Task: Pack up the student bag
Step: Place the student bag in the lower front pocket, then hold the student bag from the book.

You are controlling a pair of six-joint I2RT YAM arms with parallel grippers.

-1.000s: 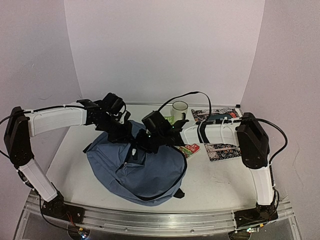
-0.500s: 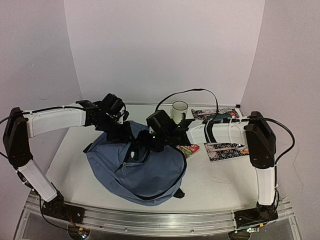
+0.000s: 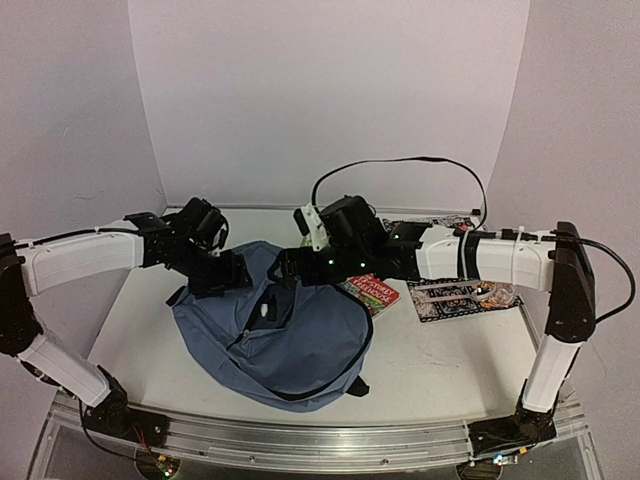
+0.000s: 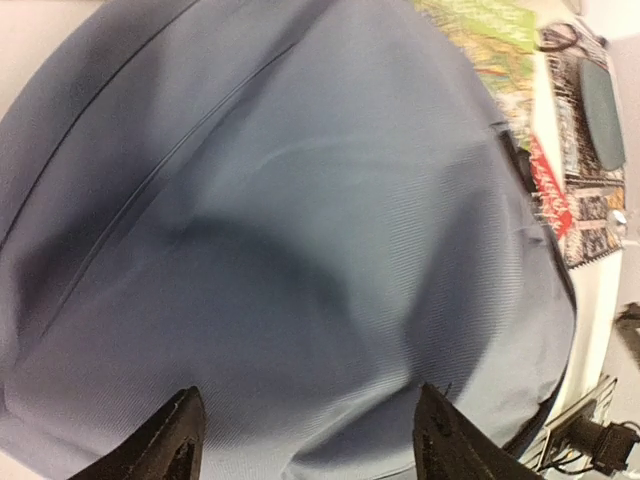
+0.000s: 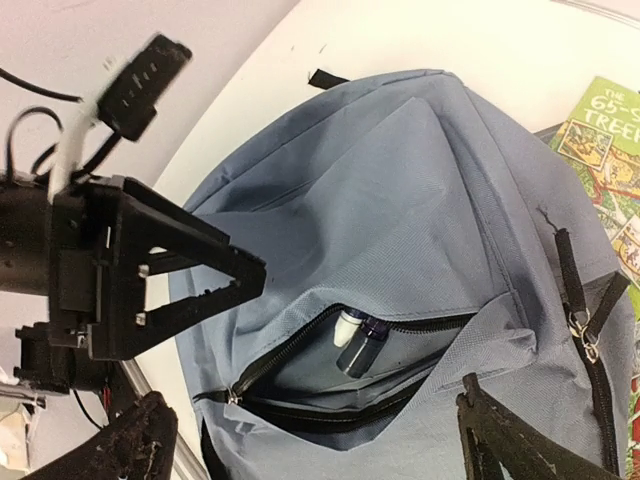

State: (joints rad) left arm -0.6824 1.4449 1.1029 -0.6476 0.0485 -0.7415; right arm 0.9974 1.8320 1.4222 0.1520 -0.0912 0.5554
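At the left, the left hand (image 3: 236,274) hangs just above the far left part of the student bag (image 3: 300,340). Its fingers (image 4: 178,440) stand well apart with nothing between them. In its wrist view, slate-blue fabric fills nearly the whole picture below them.

The student bag lies flat on the bench (image 3: 440,355), left of centre and nearer the front edge than the other things. It is the biggest item there. A front pocket (image 5: 340,375) on it is unzipped and gapes open. Two pen-like things (image 5: 355,342), one with a white cap and one dark, lie side by side in the opening. Black zipper pulls (image 5: 585,310) hang along the bag's right side in the right wrist view.

The right hand (image 3: 284,268) hovers over the far edge of the bag, close to the left hand, the two facing each other across the top of the bag. Its fingers (image 5: 500,445) are spread wide, framing the open pocket, and they grip nothing.

Just right of the bag, a green and red book (image 3: 374,291) lies flat, its near left corner touching or tucked under the bag's edge. Further right a black-and-white patterned notebook (image 3: 450,300) lies on the bench below the right forearm.
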